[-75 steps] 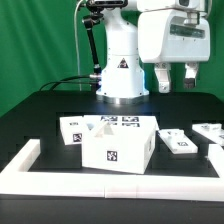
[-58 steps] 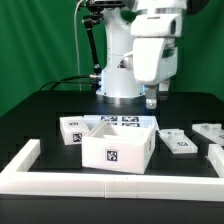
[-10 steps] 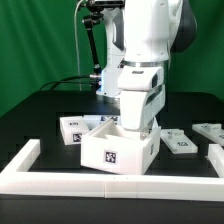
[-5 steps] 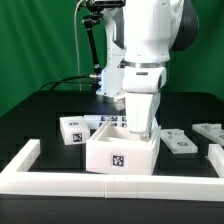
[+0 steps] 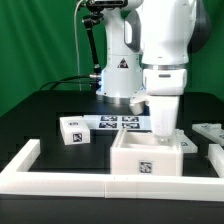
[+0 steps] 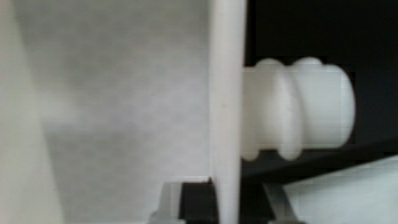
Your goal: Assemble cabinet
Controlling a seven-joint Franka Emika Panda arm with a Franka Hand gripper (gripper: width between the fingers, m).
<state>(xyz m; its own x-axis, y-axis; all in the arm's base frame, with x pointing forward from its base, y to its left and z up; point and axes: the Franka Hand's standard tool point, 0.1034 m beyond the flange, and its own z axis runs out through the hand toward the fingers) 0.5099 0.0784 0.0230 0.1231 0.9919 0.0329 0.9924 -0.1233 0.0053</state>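
The cabinet point(image 5: 148, 160) is an open white box with a tag on its front, standing just behind the low white wall. My gripper point(image 5: 163, 132) reaches down into it from above and is shut on its back wall. In the wrist view the thin white cabinet panel point(image 6: 224, 90) runs between my two dark fingertips point(image 6: 199, 200), and a ribbed white knob point(image 6: 295, 108) sticks out of the panel's far side. My gripper point(image 6: 228, 205) clamps that panel edge.
A small tagged white block point(image 5: 73, 130) lies at the exterior view's left. The marker board point(image 5: 118, 122) lies behind the cabinet. Flat tagged panels point(image 5: 211, 129) lie at the right. The low white wall point(image 5: 60, 180) borders the front and sides. The robot base point(image 5: 120, 75) stands behind.
My gripper came down into the cabinet, closed on its wall and has slid the box toward the exterior view's right and up against the front wall.
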